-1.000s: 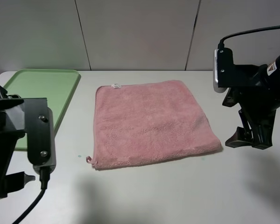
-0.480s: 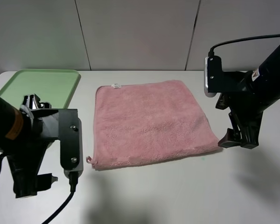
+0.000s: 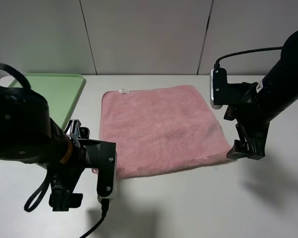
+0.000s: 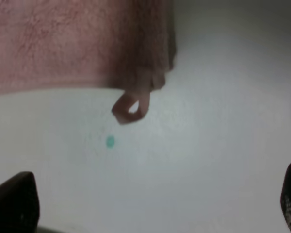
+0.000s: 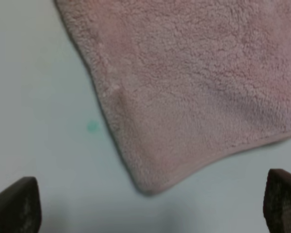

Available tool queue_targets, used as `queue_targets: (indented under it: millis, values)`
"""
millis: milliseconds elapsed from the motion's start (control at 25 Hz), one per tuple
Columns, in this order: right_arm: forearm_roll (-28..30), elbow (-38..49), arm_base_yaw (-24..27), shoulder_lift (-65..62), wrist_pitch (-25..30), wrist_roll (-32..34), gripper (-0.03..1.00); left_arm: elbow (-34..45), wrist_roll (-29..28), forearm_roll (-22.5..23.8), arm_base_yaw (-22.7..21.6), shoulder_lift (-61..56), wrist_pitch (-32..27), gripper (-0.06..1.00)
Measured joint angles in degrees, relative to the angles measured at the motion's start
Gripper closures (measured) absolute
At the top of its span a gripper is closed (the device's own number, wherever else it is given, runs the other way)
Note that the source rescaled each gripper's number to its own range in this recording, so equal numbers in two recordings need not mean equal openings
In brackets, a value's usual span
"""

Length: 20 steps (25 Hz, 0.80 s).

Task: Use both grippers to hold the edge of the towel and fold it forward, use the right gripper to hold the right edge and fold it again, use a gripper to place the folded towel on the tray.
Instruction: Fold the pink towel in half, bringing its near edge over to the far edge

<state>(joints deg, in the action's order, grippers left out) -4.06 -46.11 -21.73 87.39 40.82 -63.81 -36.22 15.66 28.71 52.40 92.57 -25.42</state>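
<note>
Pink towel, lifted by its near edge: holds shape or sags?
Likely floppy: the towel lies flat with a soft, wavy hem, so the span between grips would probably sag. It looks thin at the corner, so it is probably light. The plush pile should grip well, not slip.

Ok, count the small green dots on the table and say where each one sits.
2. One dot lies beside the towel's corner loop, near-left; the other dot lies off its near-right corner. More may be hidden.

towel (image 3: pixel 161 129) plain pink | tray (image 3: pixel 54 91) light green | table (image 3: pixel 188 208) white
</note>
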Motion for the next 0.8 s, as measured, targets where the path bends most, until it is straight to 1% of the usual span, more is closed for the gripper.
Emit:
queue_targets:
  millis: [120, 280, 480, 720, 800]
  values:
    - [-0.19, 0.87, 0.0, 0.0, -1.41, -0.39, -0.03, -0.04, -0.2, 0.98, 0.0, 2.96, 3.78, -0.06]
    - [-0.3, 1.19, 0.0, 0.0, -1.68, -0.71, -0.03, -0.04, -0.78, 1.37, 0.0, 5.37, 8.34, -0.05]
    - [-0.89, 1.19, 0.0, 0.0, -1.68, -0.76, -0.03, -1.48, -1.09, 1.44, 0.0, 7.86, 11.14, -0.04]
    - [-1.75, 1.19, 0.0, 0.0, -2.1, -0.76, -0.03, -3.62, -1.15, 1.58, 0.0, 10.14, 12.79, -0.02]
    - [-1.99, 1.19, 0.0, 0.0, -2.1, -0.76, -0.03, -3.74, -1.1, 2.4, 0.0, 11.25, 13.15, -0.02]
